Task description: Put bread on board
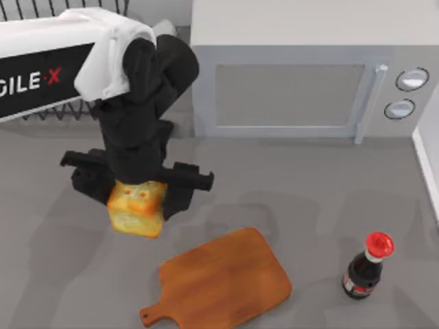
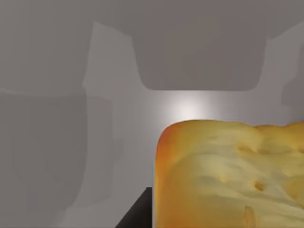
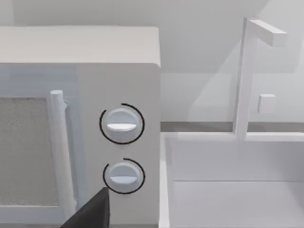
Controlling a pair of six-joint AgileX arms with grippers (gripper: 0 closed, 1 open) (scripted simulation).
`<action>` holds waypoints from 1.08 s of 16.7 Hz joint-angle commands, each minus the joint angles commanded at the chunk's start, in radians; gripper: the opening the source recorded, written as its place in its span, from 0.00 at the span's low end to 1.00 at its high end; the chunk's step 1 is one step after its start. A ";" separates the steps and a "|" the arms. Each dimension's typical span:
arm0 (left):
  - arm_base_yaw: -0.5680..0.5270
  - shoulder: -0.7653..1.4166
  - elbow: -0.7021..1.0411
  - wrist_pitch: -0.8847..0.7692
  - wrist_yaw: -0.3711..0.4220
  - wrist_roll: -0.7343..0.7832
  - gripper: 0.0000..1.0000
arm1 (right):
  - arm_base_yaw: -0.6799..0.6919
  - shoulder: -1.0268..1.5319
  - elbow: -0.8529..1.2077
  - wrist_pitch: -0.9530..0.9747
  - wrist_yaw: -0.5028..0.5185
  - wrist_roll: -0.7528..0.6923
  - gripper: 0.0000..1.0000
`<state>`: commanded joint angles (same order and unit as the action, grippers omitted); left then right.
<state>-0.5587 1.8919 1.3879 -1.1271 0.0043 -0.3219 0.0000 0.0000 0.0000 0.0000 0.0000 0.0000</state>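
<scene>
Your left gripper is clenched on the bread, holding it above the grey table at about 10 o'clock from the board, near its corner. The cola bottle stands at the board's 3 o'clock, the microwave at 12.

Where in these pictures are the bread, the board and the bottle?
bread (image 1: 137, 211): top view, its yellow face.
board (image 1: 226, 279): top view, middle of its wooden surface.
bottle (image 1: 363, 273): top view, its dark body.
</scene>
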 joint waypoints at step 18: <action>-0.320 -0.032 -0.074 0.098 -0.008 -0.533 0.00 | 0.000 0.000 0.000 0.000 0.000 0.000 1.00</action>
<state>-0.8790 1.8595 1.3137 -1.0291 -0.0035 -0.8552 0.0000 0.0000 0.0000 0.0000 0.0000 0.0000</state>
